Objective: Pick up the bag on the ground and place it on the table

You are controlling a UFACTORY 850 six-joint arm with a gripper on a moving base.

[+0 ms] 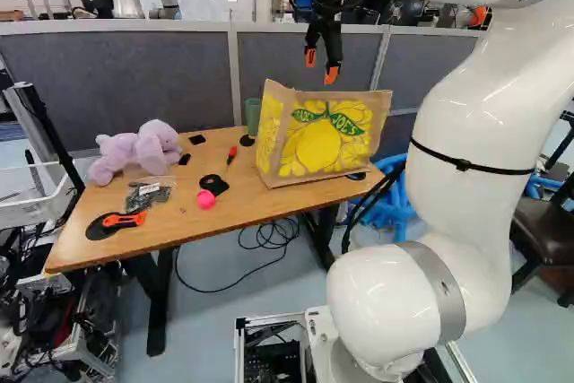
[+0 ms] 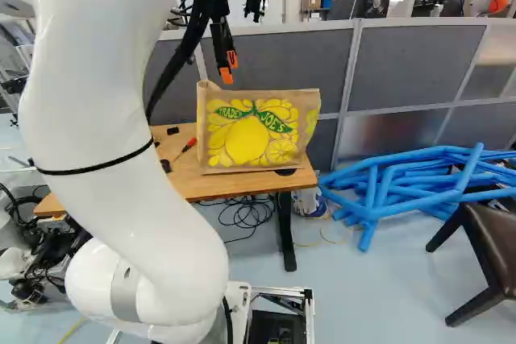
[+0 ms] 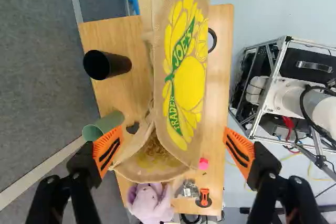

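"Hanging above that big tan cloth bag [image 1: 318, 136] with yellow lemons on it, what do you see?"

"Black gripper [image 1: 321, 65], 2 fingers with orange pads [image 1: 333, 74]! They're wide apart and have hold of nothing."

"Where's the bag?"

"Standing up on the long brown wooden table [image 1: 179, 230]. Near the table's other end is a soft purple stuffed toy [image 1: 148, 150] (it looks so cuddly!), with 1 round pink thing [image 1: 205, 199] between toy and bag."
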